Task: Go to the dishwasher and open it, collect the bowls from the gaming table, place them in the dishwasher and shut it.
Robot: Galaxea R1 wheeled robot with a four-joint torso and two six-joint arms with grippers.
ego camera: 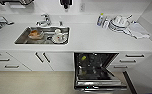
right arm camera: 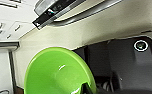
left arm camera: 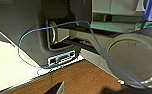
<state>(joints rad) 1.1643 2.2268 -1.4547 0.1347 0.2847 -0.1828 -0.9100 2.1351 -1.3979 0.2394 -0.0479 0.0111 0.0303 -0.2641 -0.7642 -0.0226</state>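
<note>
White kitchen counter (ego camera: 92, 37) runs across the head view, with a steel sink (ego camera: 42, 35) holding dishes set into it. Below the counter, to the right of the sink, the dishwasher (ego camera: 98, 71) stands open: its door (ego camera: 100, 85) is folded down flat toward the robot, and the dark rack cavity faces forward, long axis running out from the cabinets. In the right wrist view a green bowl (right arm camera: 58, 72) is tilted, hollow toward the camera, held by its rim in the right gripper. The left gripper's state is unclear.
</note>
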